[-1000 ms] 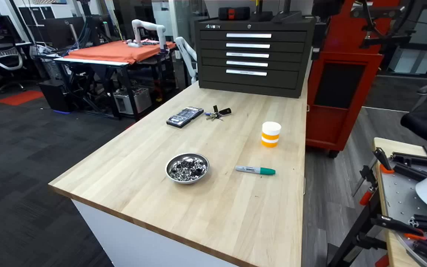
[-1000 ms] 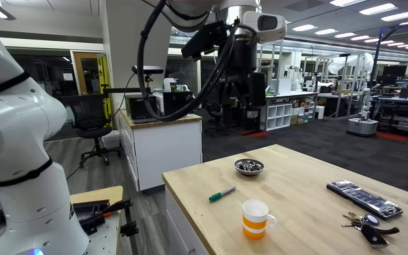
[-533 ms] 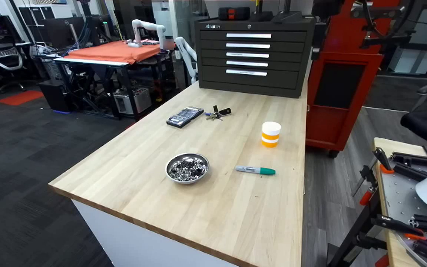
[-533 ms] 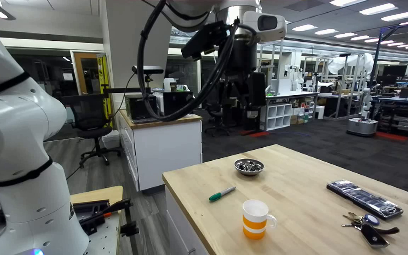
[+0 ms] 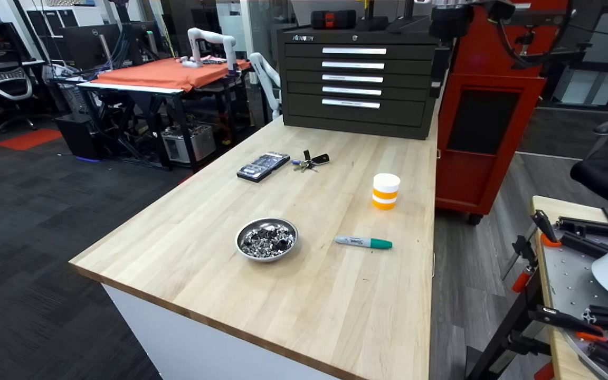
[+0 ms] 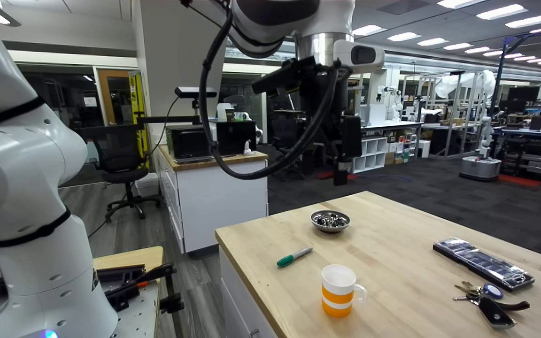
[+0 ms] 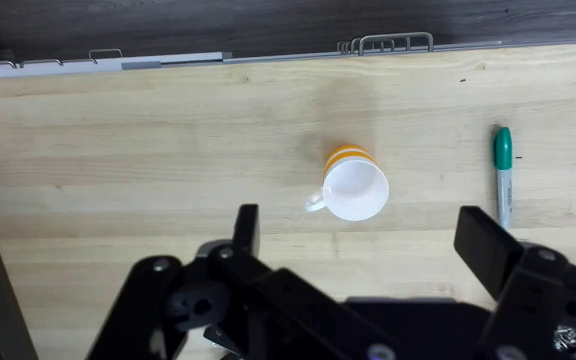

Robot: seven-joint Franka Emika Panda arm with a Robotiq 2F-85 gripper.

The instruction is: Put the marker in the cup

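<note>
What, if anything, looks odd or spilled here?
Nothing stands out: the striped mug is upright, the capped green marker lies flat, the metal bowl contains its shiny bits. A few tiny dark specks look trivial.

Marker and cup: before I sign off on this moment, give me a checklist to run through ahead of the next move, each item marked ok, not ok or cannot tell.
1. Marker lying uncovered on the tabletop: ok.
2. Cup upright, mouth up: ok; the wrist view looks down into it.
3. Fingers spread, holding nothing: ok.
4. Fingers lined up with the marker: not ok; in the wrist view it lies outside the gap, past one finger.
5. Bowl apart from the marker: ok; a gap shows in both exterior views.
6. Marker safe from rolling if nudged: cannot tell; nothing visible braces it.
</note>
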